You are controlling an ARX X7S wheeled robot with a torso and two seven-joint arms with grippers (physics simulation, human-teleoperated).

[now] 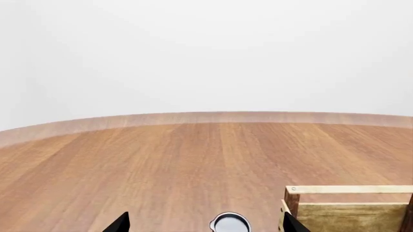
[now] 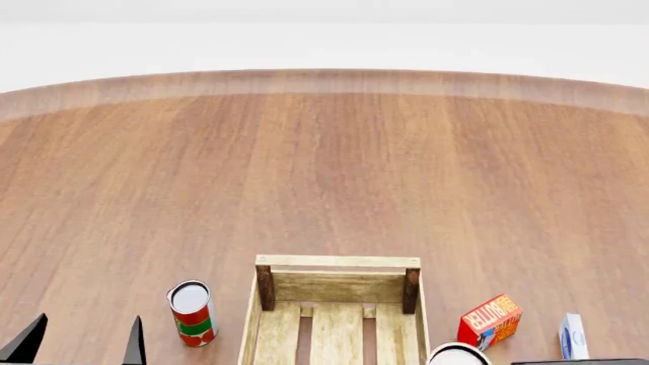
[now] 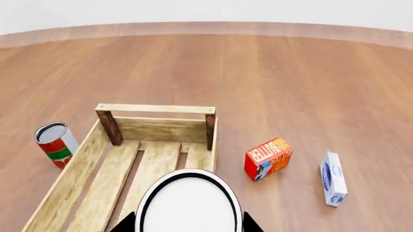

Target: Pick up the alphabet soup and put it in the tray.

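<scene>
Carry step: the right gripper (image 3: 188, 226) has the soup can (image 3: 188, 205) and it hangs over the tray (image 3: 84, 174), near the tray's right-hand wall as the robot sees it. Only the can's white top with its dark rim shows in the right wrist view; the label is hidden, so calling it the soup is a judgement from the task. The red-and-green can (image 3: 56, 143) stands outside the tray on the left, so it isn't that one.

Jaws: dark fingertips (image 3: 124, 223) sit tight on either side of the can top, closed onto it. How deep the can sits between them, can't tell.

In the head view the can top (image 2: 458, 355) pokes in at the bottom edge, over the tray's right wall (image 2: 420, 319), with the butter box (image 2: 490, 320) just beside it.

Next move, as I read it: shift a bit towards the tray's middle slats, lower, then release. Risk is clipping the side wall or tipping the can on a slat gap.

Left gripper (image 1: 205, 226): tips spread wide apart, holding nothing, parked short of and to the left of the red-and-green can beside the tray's corner post (image 1: 291, 202).
</scene>
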